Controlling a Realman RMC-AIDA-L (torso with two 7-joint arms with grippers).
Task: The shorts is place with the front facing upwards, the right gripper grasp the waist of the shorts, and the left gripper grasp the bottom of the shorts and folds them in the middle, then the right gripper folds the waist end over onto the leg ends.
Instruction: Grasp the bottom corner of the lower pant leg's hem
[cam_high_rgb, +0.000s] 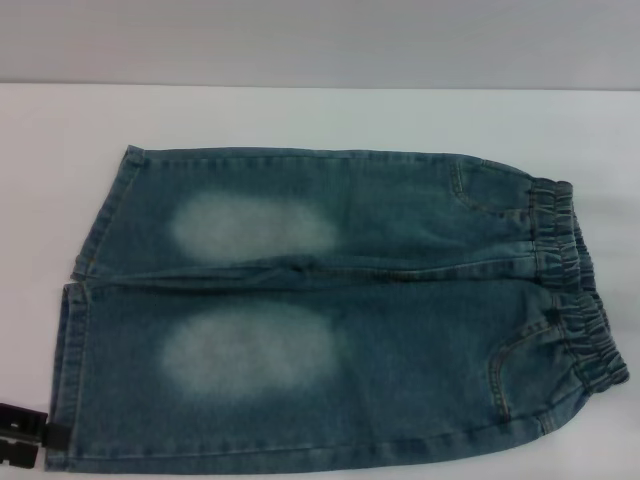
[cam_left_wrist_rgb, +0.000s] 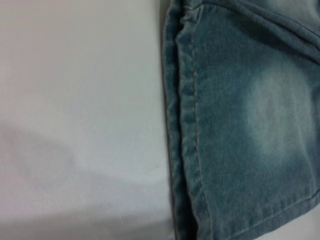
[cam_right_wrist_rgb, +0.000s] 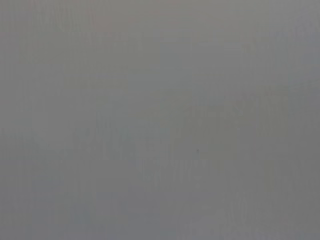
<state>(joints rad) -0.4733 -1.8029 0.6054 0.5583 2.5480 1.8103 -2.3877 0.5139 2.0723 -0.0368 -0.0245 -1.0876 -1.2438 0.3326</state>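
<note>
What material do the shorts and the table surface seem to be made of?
The shorts: apparently denim, blue-green with two pale faded patches, tan stitching along the seams and a gathered elastic waistband. The table: a smooth, matte white surface; whether it is laminate or a cloth cover cannot be told.

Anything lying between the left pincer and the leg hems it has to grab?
Nothing visible. The left pincer sits at the near-left corner of the shorts, right beside the leg ends. Only bare white table borders the hem.
</note>
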